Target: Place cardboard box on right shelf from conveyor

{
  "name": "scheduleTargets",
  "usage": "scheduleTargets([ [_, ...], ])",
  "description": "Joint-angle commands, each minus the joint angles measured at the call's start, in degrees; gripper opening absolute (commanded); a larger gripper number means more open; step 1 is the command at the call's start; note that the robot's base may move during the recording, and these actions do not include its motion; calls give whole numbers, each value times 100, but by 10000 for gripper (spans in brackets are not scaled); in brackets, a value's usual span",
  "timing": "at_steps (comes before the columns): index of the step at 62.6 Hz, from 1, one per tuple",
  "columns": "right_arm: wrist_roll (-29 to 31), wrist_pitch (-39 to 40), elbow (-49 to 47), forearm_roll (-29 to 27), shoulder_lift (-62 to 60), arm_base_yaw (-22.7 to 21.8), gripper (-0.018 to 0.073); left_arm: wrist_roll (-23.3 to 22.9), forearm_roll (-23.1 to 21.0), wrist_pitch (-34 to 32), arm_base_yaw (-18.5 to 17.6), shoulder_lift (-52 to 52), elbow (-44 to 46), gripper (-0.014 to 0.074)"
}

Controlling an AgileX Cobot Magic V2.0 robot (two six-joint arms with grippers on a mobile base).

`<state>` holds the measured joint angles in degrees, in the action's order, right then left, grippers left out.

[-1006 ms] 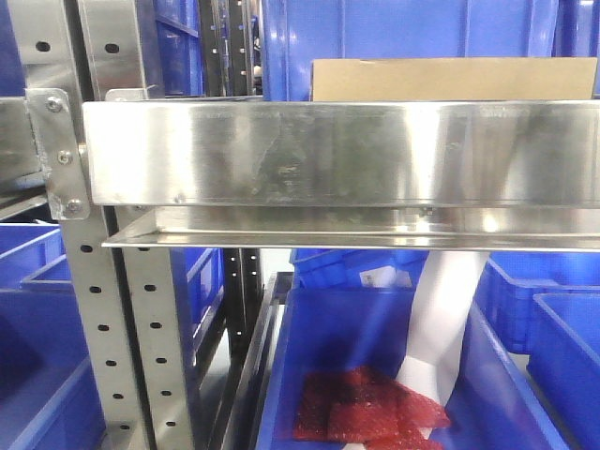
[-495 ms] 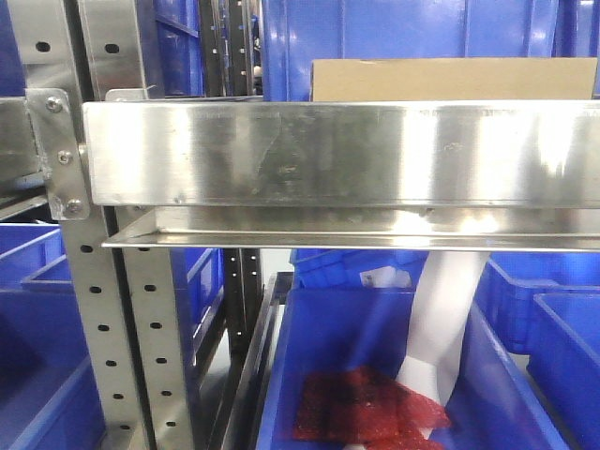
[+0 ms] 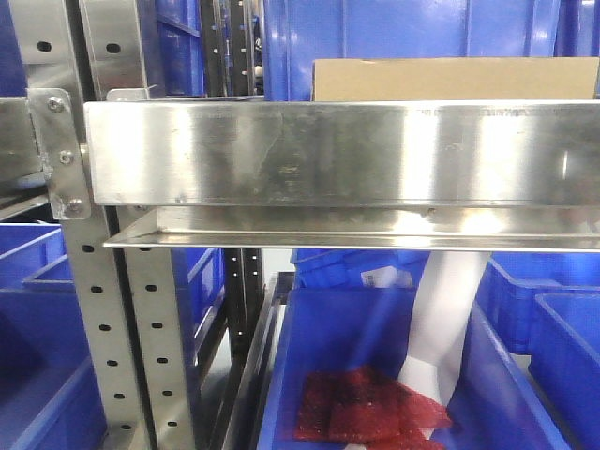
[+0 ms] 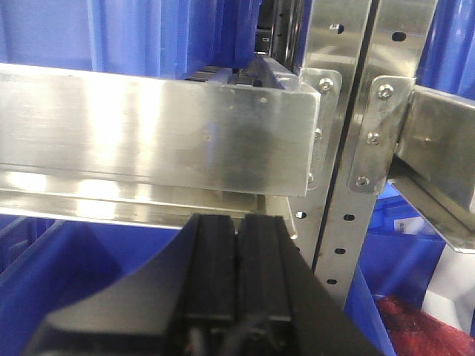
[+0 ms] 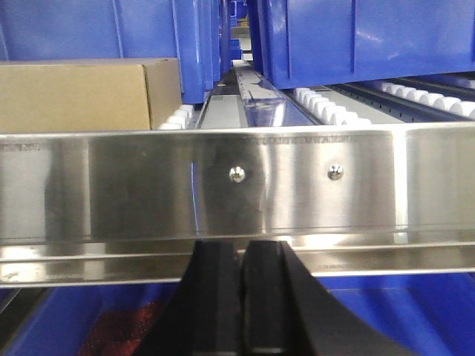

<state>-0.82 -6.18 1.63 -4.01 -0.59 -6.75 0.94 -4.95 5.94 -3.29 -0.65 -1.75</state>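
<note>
The tan cardboard box (image 3: 455,80) rests on the right shelf (image 3: 337,155), behind its shiny steel front lip. In the right wrist view the cardboard box (image 5: 82,95) sits at the upper left on white rollers, beyond the right shelf's lip (image 5: 312,185). My right gripper (image 5: 242,248) is shut and empty, low in front of that lip and apart from the box. My left gripper (image 4: 239,222) is shut and empty too, below a neighbouring steel lip (image 4: 148,126), left of the perforated uprights (image 4: 349,148). The conveyor is out of view.
Large blue bins (image 3: 422,33) stand on the shelf behind and beside the box. Below the shelf are more blue bins, one holding red mesh bags (image 3: 366,408). A white item stands under the shelf. Grey perforated uprights (image 3: 94,309) stand at the left.
The white item under the shelf has not shifted, and reflections on the lip have moved. The box has stayed where it was.
</note>
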Motion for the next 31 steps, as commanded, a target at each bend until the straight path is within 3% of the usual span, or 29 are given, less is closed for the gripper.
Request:
scheduleTargets([
  [1,6,548,-26,-11,-52,-45,57,-29,-27,-518,-28,-75,16,-119],
  [31,6,553,-26,-11,-52,-45,57,-29,-27,-518,-28,-75,16,-119],
])
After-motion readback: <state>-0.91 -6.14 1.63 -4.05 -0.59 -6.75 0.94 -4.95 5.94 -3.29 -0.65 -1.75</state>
